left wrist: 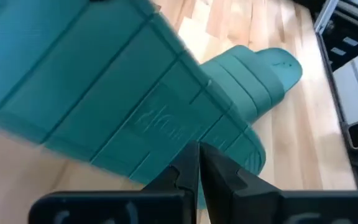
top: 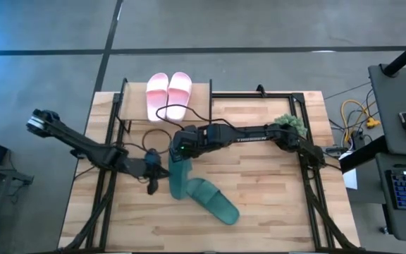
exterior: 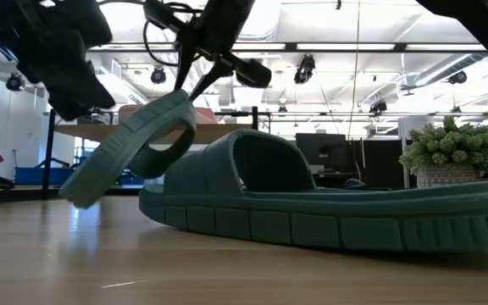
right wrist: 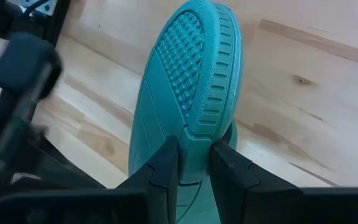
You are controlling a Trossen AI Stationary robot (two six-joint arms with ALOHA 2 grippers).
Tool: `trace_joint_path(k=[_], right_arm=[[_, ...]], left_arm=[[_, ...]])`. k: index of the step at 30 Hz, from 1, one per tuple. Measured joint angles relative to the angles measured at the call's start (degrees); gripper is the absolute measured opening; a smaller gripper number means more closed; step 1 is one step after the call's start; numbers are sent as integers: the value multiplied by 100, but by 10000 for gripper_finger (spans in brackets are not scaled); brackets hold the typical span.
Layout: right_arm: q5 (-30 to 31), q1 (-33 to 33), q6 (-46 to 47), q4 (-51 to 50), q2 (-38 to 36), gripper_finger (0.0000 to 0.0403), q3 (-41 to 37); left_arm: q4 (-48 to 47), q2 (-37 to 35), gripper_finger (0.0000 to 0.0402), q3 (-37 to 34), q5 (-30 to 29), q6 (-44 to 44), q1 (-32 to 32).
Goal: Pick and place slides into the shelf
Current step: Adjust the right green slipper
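Two pale pink slides [top: 168, 95] lie side by side on the shelf's top board [top: 134, 107] at the table's far side. One dark green slide [top: 216, 201] [exterior: 329, 203] lies flat on its sole mid-table. My right gripper [top: 180, 149] [right wrist: 194, 158] is shut on the second green slide [top: 177, 176] [exterior: 130, 152], which tilts steeply. My left gripper [top: 151, 185] [left wrist: 197, 158] is shut, its tips close to that slide's ribbed underside [left wrist: 123, 99]. My right gripper pinches the raised end of the green slide [right wrist: 196, 134] between its two fingers, across the sole's thickness, coming from above. The slide slants down from the fingers with its strap [exterior: 166, 144] near the held end. Whether its low end [exterior: 79, 196] touches the table I cannot tell. My left gripper points its shut fingers at the slide's underside. I cannot tell whether they touch it.
A small potted plant [top: 291, 125] [exterior: 451, 152] stands near the table's far right. Black cables [top: 189, 116] run from the shelf toward the arms. Black frame rails [top: 309, 176] line the table's left and right sides. Bare wood [top: 273, 183] shows to the right of the lying slide.
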Motion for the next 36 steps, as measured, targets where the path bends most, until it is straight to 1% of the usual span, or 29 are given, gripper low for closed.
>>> trace_joint_path(k=[3, 6, 11, 14, 19, 23, 29, 31, 34, 36], right_arm=[[3, 72, -56, 39, 7, 67, 1], [5, 148, -84, 20, 5, 82, 33], [18, 264, -82, 14, -6, 124, 36], [-84, 339, -82, 25, -10, 150, 122], [-64, 407, -274, 290, -15, 177, 263], [66, 390, -387, 454, -15, 186, 271], [280, 394, -630, 424, -4, 187, 239], [295, 384, -683, 418, -4, 187, 202], [318, 377, -697, 405, 5, 187, 164], [305, 374, -726, 407, 5, 187, 164]], left_arm=[[339, 435, 0, 0, -69, -4, 2], [545, 703, 0, 4, -77, -6, 2], [534, 916, 0, 4, -127, -97, 9], [510, 1042, 0, 4, -154, -154, 9], [493, 1126, 0, 2, -131, -301, -2], [58, 887, 0, 2, -167, -525, -67], [-1755, 26, 0, 2, -441, -1150, -298], [-2180, -310, 0, 2, -507, -1348, -418], [-2450, -760, 0, 2, -557, -1487, -586], [-2431, -1000, 0, 0, -680, -1552, -663]])
